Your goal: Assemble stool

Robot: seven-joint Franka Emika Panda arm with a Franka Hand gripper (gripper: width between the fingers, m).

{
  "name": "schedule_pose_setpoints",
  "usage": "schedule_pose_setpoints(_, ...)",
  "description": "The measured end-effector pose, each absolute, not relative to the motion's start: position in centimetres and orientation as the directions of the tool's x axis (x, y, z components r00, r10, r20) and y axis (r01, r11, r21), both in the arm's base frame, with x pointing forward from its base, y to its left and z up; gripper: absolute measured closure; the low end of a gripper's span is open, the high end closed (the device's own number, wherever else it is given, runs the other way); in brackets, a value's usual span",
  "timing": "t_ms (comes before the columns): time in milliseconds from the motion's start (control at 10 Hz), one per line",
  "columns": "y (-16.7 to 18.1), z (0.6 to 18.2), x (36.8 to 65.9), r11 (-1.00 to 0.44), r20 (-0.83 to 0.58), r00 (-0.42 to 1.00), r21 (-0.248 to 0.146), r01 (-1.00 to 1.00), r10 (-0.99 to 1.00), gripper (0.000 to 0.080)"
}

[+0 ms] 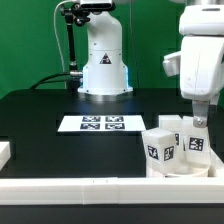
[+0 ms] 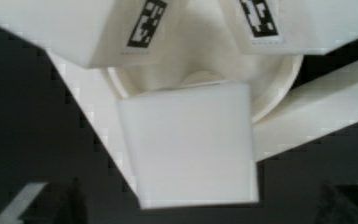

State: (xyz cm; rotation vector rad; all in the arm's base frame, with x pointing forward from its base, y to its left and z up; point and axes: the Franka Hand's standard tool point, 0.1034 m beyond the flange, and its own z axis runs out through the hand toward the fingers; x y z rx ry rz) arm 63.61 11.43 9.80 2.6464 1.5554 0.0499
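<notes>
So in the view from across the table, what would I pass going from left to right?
Small white block at the left edge → flat marker board with tags → tagged stool legs clustered on the round seat → the arm's pincer hanging over them.

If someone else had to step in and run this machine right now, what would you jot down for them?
Gripper: open, holding nothing, hanging right above the stool parts.
Parts: blocky white legs stand clustered on the round seat near the white border rail, at the exterior view's right. The marker board lies mid-table.
Done: cannot tell if any leg is fixed in its socket.
Left: grip a leg and carry on assembling.
</notes>
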Motion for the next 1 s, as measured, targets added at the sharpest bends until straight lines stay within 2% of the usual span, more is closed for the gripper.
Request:
schedule_pose_setpoints(200, 11.21, 9.01, 63.40, -0.490, -0.016, 0.492, 0.073, 0.869, 0.870, 0.0151)
schedule_pose_setpoints(300, 11.13, 8.80, 63.34, -0.500, -0.018, 0.502, 0.071, 0.863, 0.865, 0.0275)
schedule_pose_setpoints(400, 11.11, 8.77, 63.33, -0.503, -0.018, 0.506, 0.070, 0.861, 0.863, 0.0275)
schedule_pose_setpoints(500, 11.03, 8.76, 63.33, -0.505, -0.018, 0.507, 0.070, 0.860, 0.862, 0.0414)
schedule_pose_setpoints(600, 10.96, 8.76, 63.34, -0.507, -0.018, 0.509, 0.070, 0.859, 0.861, 0.0462)
schedule_pose_setpoints(1000, 10.81, 8.76, 63.36, -0.592, -0.012, 0.594, 0.072, 0.803, 0.804, 0.0462)
